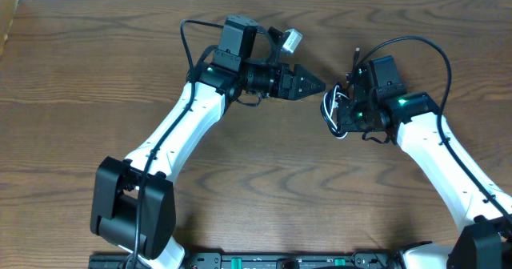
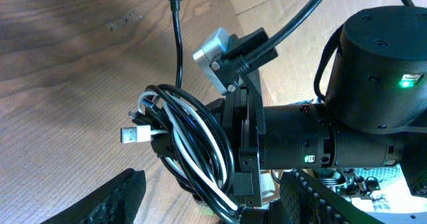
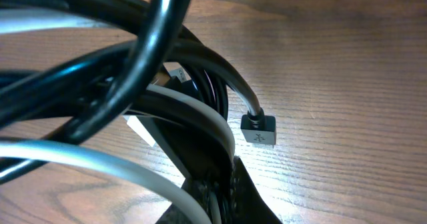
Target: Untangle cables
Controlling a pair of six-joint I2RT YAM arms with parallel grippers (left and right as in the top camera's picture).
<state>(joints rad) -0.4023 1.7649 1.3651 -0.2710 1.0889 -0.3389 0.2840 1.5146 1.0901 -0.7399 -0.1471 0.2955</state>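
Note:
The cables are a small bundle of looped white and black cords (image 1: 333, 109), held well above the table between the two arms. My right gripper (image 1: 346, 114) is shut on the bundle; in the right wrist view its fingers (image 3: 230, 191) pinch a white cord (image 3: 207, 114) among black loops, and a black plug (image 3: 259, 129) hangs free. My left gripper (image 1: 317, 84) is just left of the bundle. In the left wrist view its fingers (image 2: 213, 194) are spread wide, with the bundle (image 2: 190, 141) and its white USB plug (image 2: 134, 135) ahead between them.
The wooden table (image 1: 264, 197) runs all around. A black cord end (image 1: 355, 57) sticks up from the bundle behind the right wrist. The right arm's thick black wire (image 1: 416, 43) arcs above it. A wall edge runs along the table's back.

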